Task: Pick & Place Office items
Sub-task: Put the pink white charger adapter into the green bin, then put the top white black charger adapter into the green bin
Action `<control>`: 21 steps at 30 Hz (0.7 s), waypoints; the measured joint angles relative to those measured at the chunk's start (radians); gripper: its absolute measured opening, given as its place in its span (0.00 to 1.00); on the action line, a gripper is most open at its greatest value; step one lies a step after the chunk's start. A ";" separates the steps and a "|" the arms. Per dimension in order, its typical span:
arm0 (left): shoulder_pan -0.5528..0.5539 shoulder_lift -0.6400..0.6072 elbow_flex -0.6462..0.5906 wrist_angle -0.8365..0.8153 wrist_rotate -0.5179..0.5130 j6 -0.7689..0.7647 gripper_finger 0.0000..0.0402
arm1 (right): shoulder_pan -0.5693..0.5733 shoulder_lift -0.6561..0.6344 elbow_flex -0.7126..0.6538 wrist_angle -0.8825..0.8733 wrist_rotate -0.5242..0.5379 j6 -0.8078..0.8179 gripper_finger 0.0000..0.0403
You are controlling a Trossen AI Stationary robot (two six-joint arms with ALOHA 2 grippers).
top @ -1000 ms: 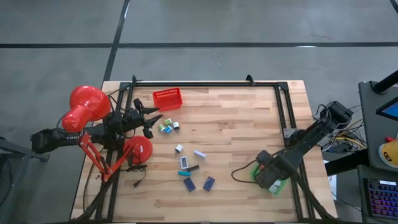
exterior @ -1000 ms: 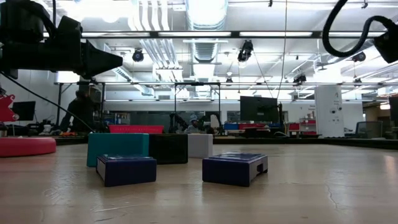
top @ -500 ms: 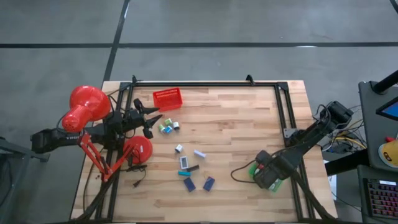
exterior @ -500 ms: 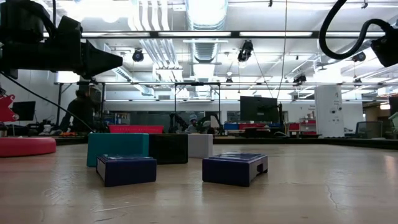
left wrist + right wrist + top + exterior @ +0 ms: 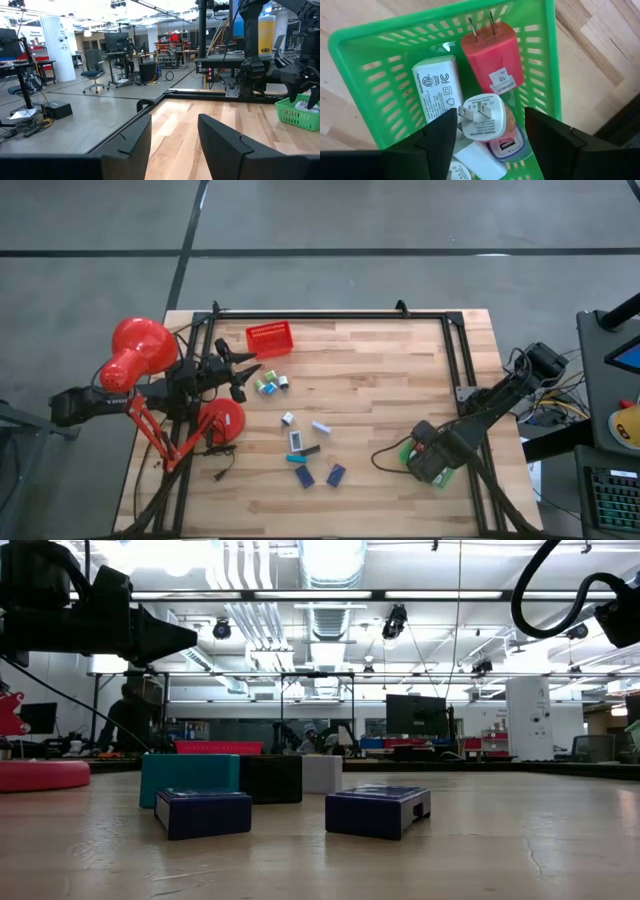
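Above the green tray (image 5: 540, 60), right gripper (image 5: 490, 131) gapes wide; red charger (image 5: 492, 55), marked "10", points prongs toward the tray's far wall.

You get bright, even light from the ceiling strips (image 5: 330, 595), which glare white above the sharp navy blocks (image 5: 378, 811).

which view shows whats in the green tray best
The right wrist view: it looks straight into the green tray, showing a red charger and white chargers. The high view shows only an edge under the right gripper; the left wrist view shows it far off.
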 joint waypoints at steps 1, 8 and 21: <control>0.000 0.000 0.000 0.000 0.000 0.000 0.42 | 0.000 0.000 0.000 0.000 0.000 0.000 0.58; 0.000 0.000 0.000 0.000 0.000 0.000 0.42 | 0.000 -0.006 0.002 -0.002 -0.001 0.000 0.60; 0.000 0.000 0.000 0.000 0.000 0.000 0.42 | -0.002 -0.047 0.299 -0.355 0.442 -0.116 0.56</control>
